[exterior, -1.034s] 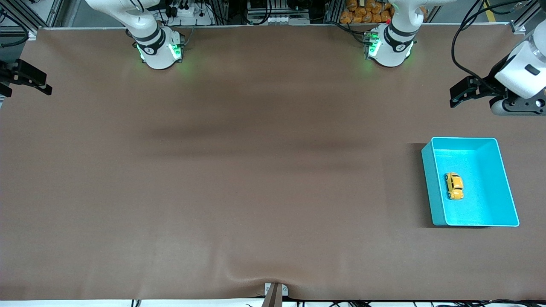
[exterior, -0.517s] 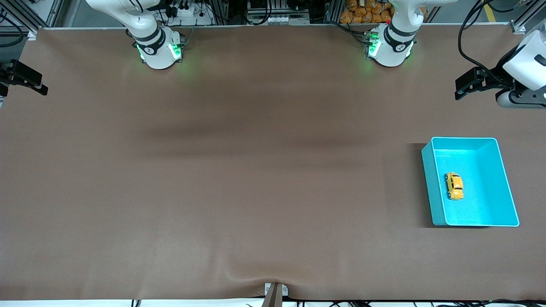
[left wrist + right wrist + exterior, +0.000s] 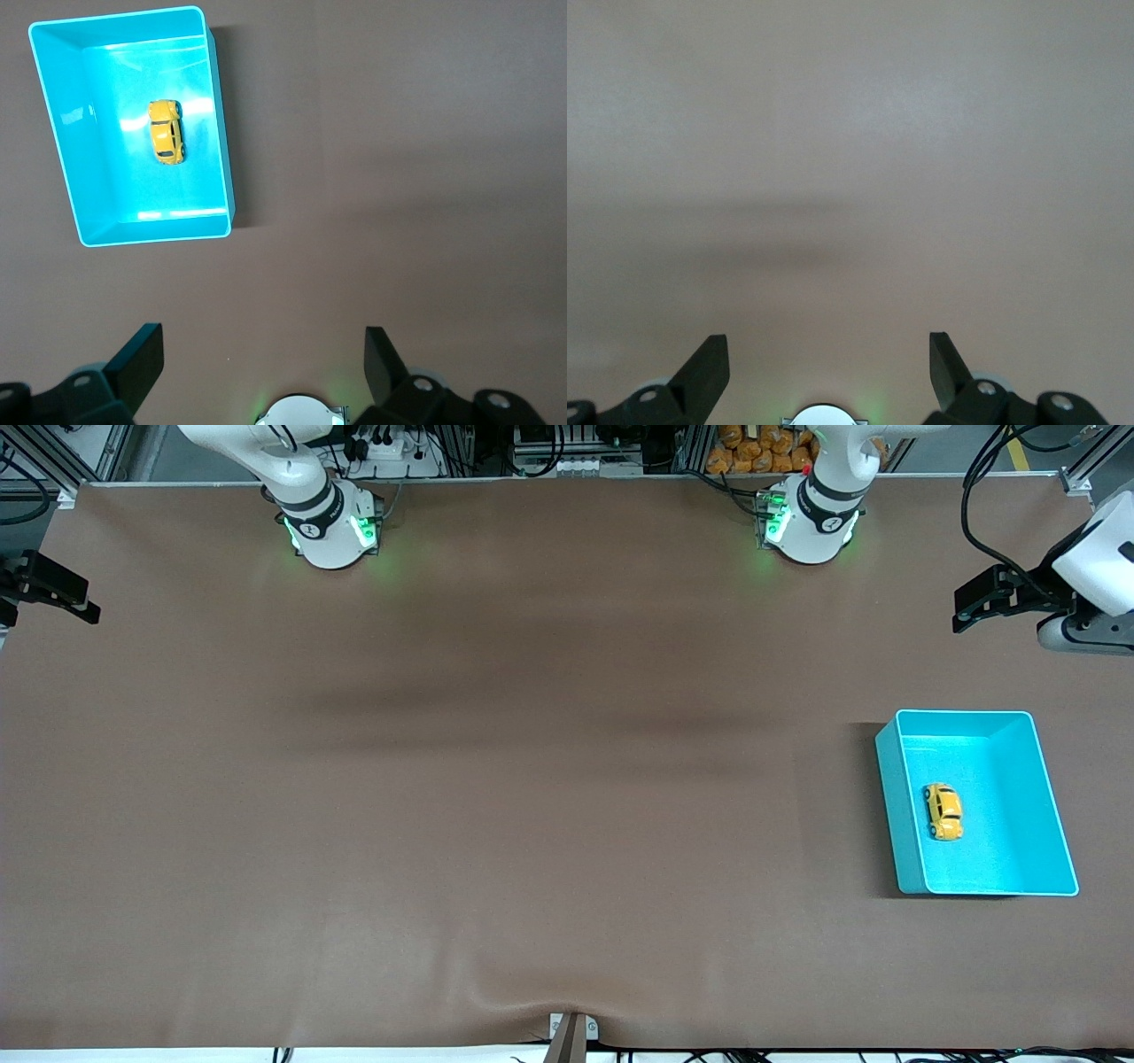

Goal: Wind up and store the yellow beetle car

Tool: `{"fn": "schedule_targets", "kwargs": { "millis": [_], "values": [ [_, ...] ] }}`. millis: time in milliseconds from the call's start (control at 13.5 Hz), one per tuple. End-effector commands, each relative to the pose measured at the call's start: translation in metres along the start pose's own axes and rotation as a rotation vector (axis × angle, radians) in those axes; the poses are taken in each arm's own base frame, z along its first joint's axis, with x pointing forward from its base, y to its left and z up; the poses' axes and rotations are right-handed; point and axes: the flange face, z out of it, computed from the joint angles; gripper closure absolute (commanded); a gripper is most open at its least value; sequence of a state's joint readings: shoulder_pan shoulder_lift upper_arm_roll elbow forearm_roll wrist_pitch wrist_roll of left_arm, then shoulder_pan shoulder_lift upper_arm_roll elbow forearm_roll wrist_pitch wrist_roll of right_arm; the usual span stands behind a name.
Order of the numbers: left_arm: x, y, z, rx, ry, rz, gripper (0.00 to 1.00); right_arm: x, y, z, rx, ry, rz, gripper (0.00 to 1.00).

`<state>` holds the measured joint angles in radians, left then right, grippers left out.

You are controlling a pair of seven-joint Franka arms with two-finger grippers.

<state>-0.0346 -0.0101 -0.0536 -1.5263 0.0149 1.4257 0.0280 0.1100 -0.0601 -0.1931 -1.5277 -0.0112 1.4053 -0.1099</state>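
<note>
The yellow beetle car (image 3: pixel 943 811) lies on its wheels inside the turquoise bin (image 3: pixel 1054 815), close to the bin wall toward the right arm's end; it also shows in the left wrist view (image 3: pixel 166 132) in the bin (image 3: pixel 62 150). My left gripper (image 3: pixel 974 604) is open and empty, high over the table's edge at the left arm's end, apart from the bin. My right gripper (image 3: pixel 53 593) is open and empty over the table's edge at the right arm's end.
The brown table mat (image 3: pixel 532 779) is bare apart from the bin. The two arm bases (image 3: pixel 328 522) (image 3: pixel 811 518) stand along the table's edge farthest from the front camera. A small bracket (image 3: pixel 571 1032) sits at the nearest edge.
My left gripper has drawn up and away from the bin toward the table's corner. My right gripper shifted slightly outward. The car and bin have not moved.
</note>
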Motion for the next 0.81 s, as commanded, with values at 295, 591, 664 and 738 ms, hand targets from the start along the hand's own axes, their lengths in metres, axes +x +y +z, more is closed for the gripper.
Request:
{"fn": "schedule_targets", "kwargs": {
  "millis": [295,591,664,738],
  "values": [
    [-0.0005,-0.0001,-0.0045,-0.011,0.0,0.002,0.0,0.0026,0.0012,-0.0029,-0.011,0.0,-0.01,0.0],
    [-0.0004,0.0017,-0.0054,-0.012,0.003,0.005,0.0,0.0028,0.0,-0.0029,-0.009,0.0,-0.012,0.0],
    [-0.0004,0.0025,-0.0054,-0.012,0.004,0.007,0.0,0.003,-0.0007,-0.003,-0.003,0.002,-0.014,0.0],
    [-0.0004,0.0025,-0.0061,-0.012,0.005,0.007,0.0,0.0026,-0.0022,-0.0038,0.003,0.005,-0.017,0.0]
  ]
}}
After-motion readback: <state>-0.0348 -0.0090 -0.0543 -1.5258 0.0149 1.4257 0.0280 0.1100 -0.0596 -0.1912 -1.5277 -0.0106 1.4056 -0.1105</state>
